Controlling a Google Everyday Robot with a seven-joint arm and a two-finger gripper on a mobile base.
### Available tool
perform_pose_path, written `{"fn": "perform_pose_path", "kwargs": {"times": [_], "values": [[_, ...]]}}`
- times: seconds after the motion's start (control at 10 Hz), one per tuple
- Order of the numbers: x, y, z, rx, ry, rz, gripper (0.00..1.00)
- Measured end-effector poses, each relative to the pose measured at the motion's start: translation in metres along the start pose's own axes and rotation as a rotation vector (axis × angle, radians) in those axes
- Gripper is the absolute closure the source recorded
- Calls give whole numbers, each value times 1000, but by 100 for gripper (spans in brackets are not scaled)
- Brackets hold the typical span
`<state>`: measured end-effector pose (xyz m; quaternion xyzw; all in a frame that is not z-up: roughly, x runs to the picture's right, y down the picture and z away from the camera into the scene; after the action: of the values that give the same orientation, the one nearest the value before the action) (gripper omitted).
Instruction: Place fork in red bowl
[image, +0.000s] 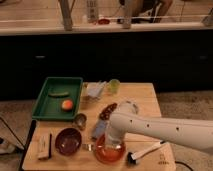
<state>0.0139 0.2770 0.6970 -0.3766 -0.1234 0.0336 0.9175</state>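
Observation:
The red bowl (111, 154) sits at the front of the wooden table (145, 102), shiny and orange-red. My gripper (111, 140) hangs down from the white arm (165, 129) right over the bowl, its tip at the bowl's rim or inside it. A small pale sliver (88, 146) lies between the red bowl and the maroon bowl (68, 141); I cannot tell whether it is the fork. No fork shows clearly elsewhere.
A white-handled brush (146, 151) lies right of the red bowl. A green tray (50, 100) holds an orange fruit (66, 104). A metal cup (80, 120), blue packet (98, 129), green cup (114, 86) and small box (45, 146) are also on the table.

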Motion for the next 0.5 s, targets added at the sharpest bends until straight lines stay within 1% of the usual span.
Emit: {"fn": "perform_pose_path", "kwargs": {"times": [0.1,0.2,0.3,0.5], "values": [[0,-1,-1,1,-1,-1,66],[0,-2,-2,2,-1,-1,64],[12,-6,-8,5,3,8,37],[20,-11,-12,10,2,15,21]]}}
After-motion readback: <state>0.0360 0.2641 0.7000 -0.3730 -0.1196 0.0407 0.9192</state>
